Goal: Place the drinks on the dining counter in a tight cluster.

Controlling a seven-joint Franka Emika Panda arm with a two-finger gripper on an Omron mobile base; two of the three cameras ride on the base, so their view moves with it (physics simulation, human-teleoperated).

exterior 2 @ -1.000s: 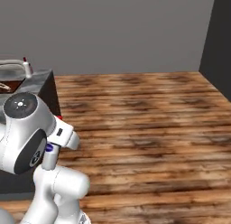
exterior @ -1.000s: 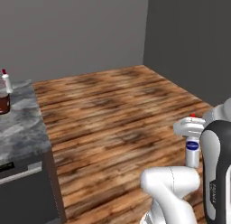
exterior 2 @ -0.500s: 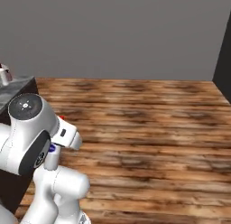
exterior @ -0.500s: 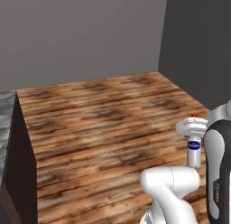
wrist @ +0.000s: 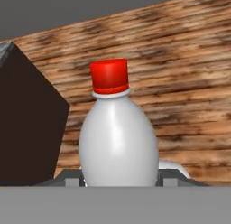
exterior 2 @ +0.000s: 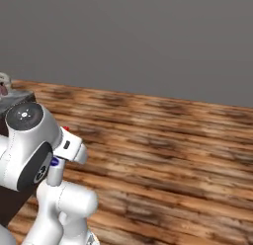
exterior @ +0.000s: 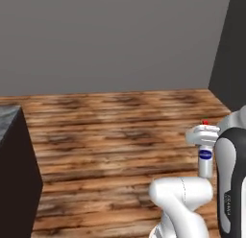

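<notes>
Hand (wrist: 119,180) clenched on white bottle (wrist: 118,139), its base cut off; counter (exterior: 9,118) mostly out of frame

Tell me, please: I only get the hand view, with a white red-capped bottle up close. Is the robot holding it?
Observer: Yes. In the left base view the gripper clamps the bottle near its neck, above the wooden floor.
Visitor: Is it plain white all round?
Observer: No, a blue label shows there.
Visitor: Anything on that dark counter?
Observer: In the right base view a small item stands on the counter; too small to identify.
</notes>
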